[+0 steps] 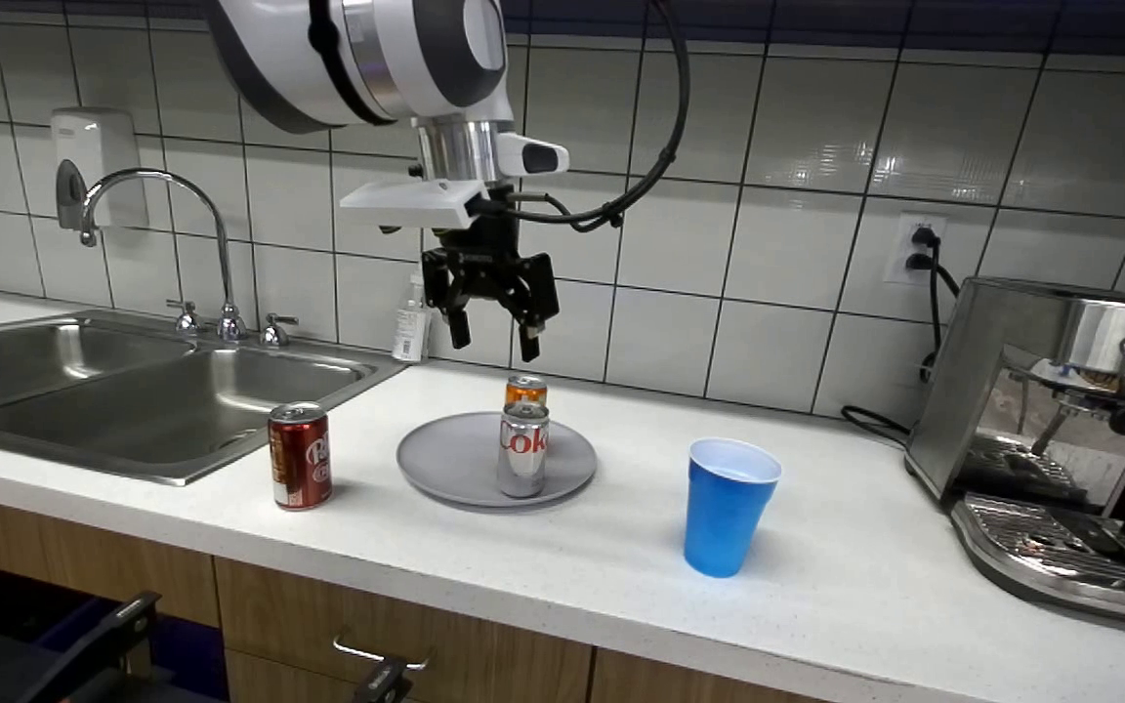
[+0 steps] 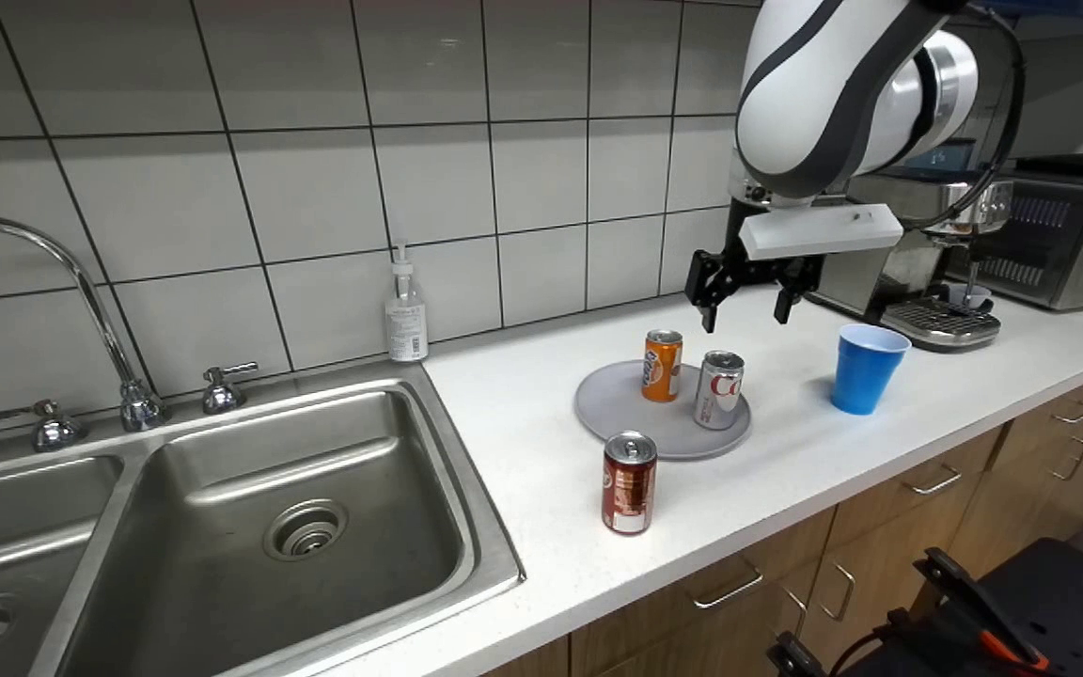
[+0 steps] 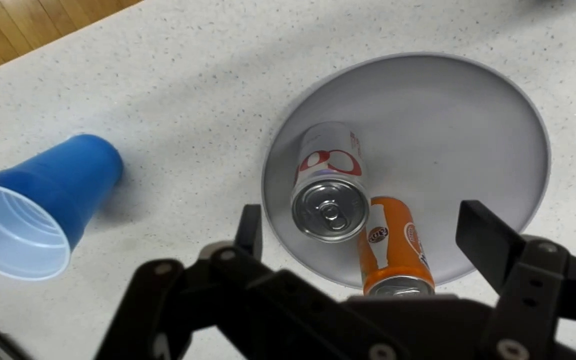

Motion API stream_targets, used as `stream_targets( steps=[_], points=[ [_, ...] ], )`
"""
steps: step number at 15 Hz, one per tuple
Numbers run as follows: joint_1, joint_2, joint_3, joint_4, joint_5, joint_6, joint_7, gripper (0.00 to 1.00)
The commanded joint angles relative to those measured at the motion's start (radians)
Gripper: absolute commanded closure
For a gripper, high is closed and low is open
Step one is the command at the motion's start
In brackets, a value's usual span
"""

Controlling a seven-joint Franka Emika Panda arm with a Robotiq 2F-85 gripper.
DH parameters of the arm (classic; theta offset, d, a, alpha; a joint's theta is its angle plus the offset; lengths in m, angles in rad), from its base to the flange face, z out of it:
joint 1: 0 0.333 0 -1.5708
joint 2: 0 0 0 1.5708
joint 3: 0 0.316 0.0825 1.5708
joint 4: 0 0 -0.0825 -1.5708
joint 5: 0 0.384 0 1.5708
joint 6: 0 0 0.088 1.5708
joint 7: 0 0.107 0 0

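Note:
My gripper (image 1: 495,342) (image 2: 745,320) (image 3: 361,220) hangs open above the counter, nothing between its fingers. Below it a round grey plate (image 1: 445,454) (image 2: 612,395) (image 3: 443,125) carries two upright cans. One is a silver Coke can (image 1: 523,464) (image 2: 718,390) (image 3: 330,165); the other is an orange Fanta can (image 1: 526,390) (image 2: 662,367) (image 3: 393,245), partly hidden behind the silver one in an exterior view. A dark red Dr Pepper can (image 1: 301,459) (image 2: 629,489) stands off the plate, towards the sink. On the plate's opposite side stands a blue cup (image 1: 729,513) (image 2: 866,371) (image 3: 78,175), upright.
A double steel sink (image 1: 182,474) (image 2: 494,555) with a tall faucet (image 1: 221,234) is set into the counter. A clear pump bottle (image 1: 411,327) (image 2: 406,320) stands against the tiled wall. An espresso machine (image 1: 1002,381) (image 2: 936,324) occupies the opposite end, before a metal oven (image 2: 1068,235).

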Motion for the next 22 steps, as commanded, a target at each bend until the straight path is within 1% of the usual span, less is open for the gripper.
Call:
stream_targets(
  steps=[1,6,7,15,17,18,19,22],
  points=[
    [-0.016,0.038,-0.016,0.038,0.046,-0.019,-0.105,0.0],
    [-0.009,0.085,-0.024,0.071,0.096,-0.038,-0.161,0.0],
    [-0.011,0.066,-0.021,0.035,0.071,-0.003,-0.121,0.0],
    [-0.009,0.083,-0.023,0.05,0.077,-0.005,-0.129,0.0],
    [-0.008,0.093,-0.017,0.041,0.049,0.04,-0.073,0.0],
    [-0.004,0.1,-0.015,0.042,0.062,0.041,-0.072,0.0],
    [-0.003,0.107,-0.015,0.039,0.046,0.066,-0.048,0.0],
    [0.005,0.134,-0.015,0.046,0.022,0.094,0.005,0.0]
  ],
)
